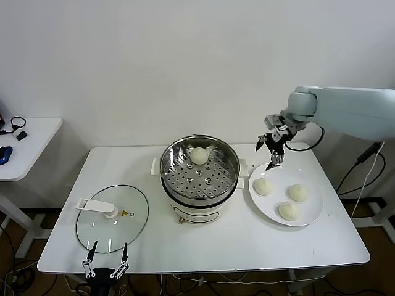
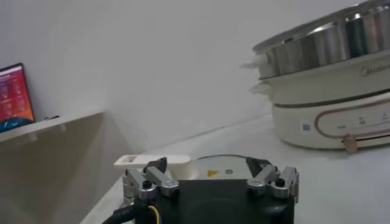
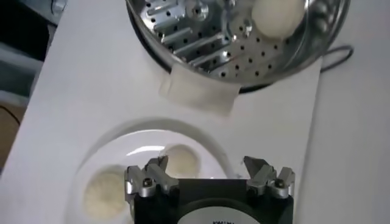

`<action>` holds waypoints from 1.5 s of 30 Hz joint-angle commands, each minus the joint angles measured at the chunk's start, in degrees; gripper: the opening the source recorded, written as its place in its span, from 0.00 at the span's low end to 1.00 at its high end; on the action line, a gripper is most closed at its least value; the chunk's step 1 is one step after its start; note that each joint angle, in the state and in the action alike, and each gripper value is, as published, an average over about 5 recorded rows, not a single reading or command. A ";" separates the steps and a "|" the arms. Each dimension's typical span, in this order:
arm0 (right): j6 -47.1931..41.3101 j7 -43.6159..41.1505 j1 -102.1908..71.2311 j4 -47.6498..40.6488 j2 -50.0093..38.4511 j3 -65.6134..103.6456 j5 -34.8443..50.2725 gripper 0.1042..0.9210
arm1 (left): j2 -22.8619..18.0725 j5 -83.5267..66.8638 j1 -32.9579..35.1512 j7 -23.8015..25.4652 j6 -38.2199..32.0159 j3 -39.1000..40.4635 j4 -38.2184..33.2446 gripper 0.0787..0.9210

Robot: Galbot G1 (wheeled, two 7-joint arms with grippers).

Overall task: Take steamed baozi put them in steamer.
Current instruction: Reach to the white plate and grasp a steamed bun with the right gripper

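Right tool (image 1: 272,152), fingers spread and empty, hangs above the plate (image 1: 311,216) holding three baozi (image 1: 263,186); a fourth bun (image 1: 199,156) lies in the steamer (image 1: 185,179). Left tool (image 1: 105,264), released, waits at the desk (image 1: 247,246) edge.

Centre of counter (image 1: 247,237): steamer (image 1: 200,168) holding one baozi (image 1: 199,156); right, plate (image 1: 311,213) with three; left, lid (image 1: 112,218).
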 commanded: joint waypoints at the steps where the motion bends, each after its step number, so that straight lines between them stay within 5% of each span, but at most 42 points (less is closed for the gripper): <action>1: -8.35 -2.43 -4.21 -1.78 -1.53 0.83 1.12 0.88 | 0.05 0.08 0.00 0.05 -0.01 -0.05 0.14 0.88; 12: -7.79 -2.24 -14.06 -10.05 1.06 5.48 -7.10 0.88 | 0.24 0.27 -0.10 0.09 -0.20 -0.80 1.34 0.88; 45: -8.79 2.03 -24.98 -17.42 5.30 15.66 -10.28 0.88 | 0.69 2.28 -0.09 0.12 -0.60 -1.08 2.32 0.88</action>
